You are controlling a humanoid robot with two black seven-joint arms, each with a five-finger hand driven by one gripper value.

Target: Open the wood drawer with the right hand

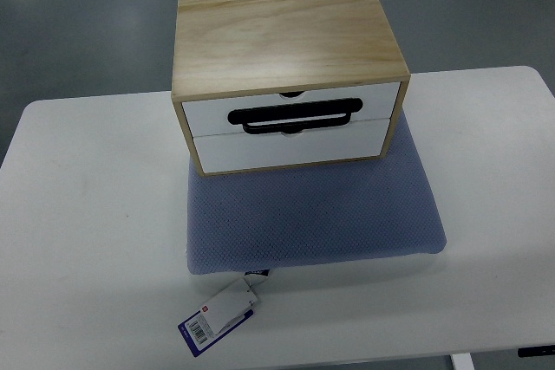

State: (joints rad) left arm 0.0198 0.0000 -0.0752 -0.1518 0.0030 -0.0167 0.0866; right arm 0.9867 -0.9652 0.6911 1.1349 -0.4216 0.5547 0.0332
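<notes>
Pale wood drawer box (pixel 286 41), standing on the rear edge of the blue cushion (pixel 312 214), is likely light and may slide on the soft cushion, so hook the black handle (pixel 295 116) on its white front; neither hand is in view.

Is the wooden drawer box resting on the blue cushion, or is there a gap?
Touching. The top view shows the drawer box sitting directly on the blue cushion, its bottom edge meeting the fabric.
</notes>
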